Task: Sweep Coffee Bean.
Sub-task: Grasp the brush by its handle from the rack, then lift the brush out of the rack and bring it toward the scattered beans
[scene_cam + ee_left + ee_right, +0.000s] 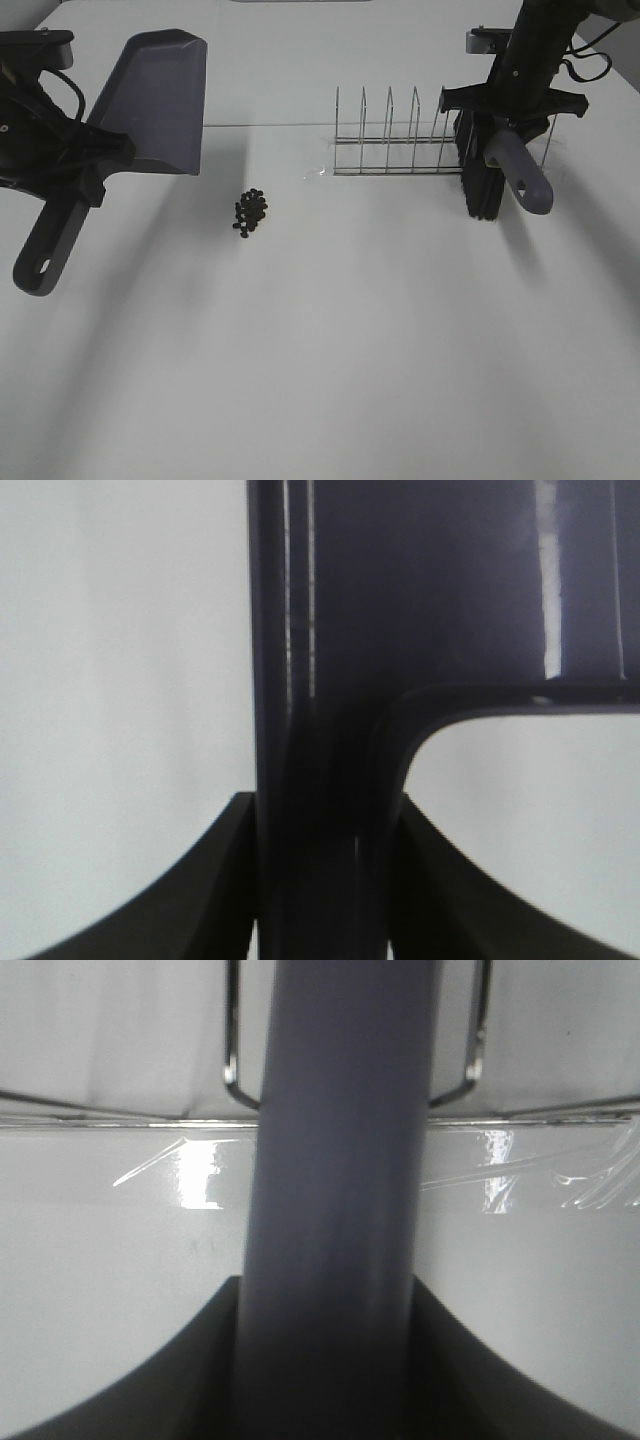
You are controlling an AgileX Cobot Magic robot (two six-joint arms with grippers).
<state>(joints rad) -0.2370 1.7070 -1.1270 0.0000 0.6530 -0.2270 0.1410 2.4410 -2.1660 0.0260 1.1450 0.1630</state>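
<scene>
One heap of tiny dark brown-black coffee beans [251,211], perhaps twenty though too clumped to count surely, lay on the white desk [330,350], well apart from everything else. One grey-purple plastic dustpan [160,100] was at the far left, its handle pinched in the left hand [325,880]. One brush [520,172], grey-handled with black bristles, stood at the right end of one silver wire rack [390,140], its handle pinched in the right hand [325,1360]. Open desk stretched from the beans to the near edge.
</scene>
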